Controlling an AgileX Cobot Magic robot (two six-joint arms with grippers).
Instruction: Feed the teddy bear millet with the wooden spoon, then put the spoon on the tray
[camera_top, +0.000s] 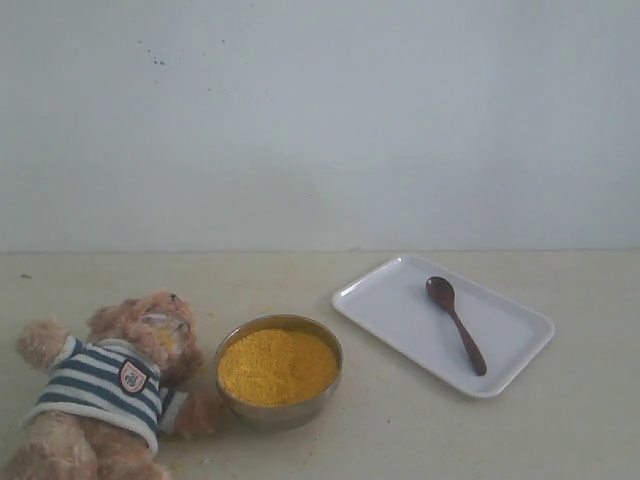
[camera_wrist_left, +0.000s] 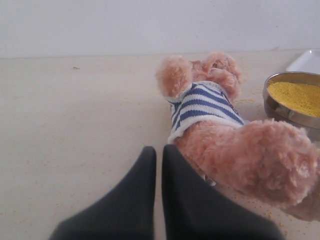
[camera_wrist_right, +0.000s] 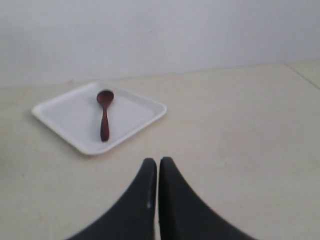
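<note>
Wooden spoon (camera_top: 458, 327) lies diagonally on the tray (camera_top: 395, 300), seemingly bowl-side up.

The teddy bear (camera_top: 105, 385) loses its legs to the exterior view's bottom edge, and its chest badge (camera_top: 133, 377) is too small to read. In the left wrist view, the picture's edge cuts the steel bowl (camera_wrist_left: 286, 112). Only a corner of the tray (camera_wrist_left: 307, 62) shows beyond the bowl. The bear's face is out of sight, and its nearest fur is blurred.

Light: diffuse, even, fairly bright. Shadows: faint, soft, under round shallow steel bowl (camera_top: 280, 416) toward 6 o'clock. Exterior view hazy, low-contrast; wrist foregrounds blurred.
</note>
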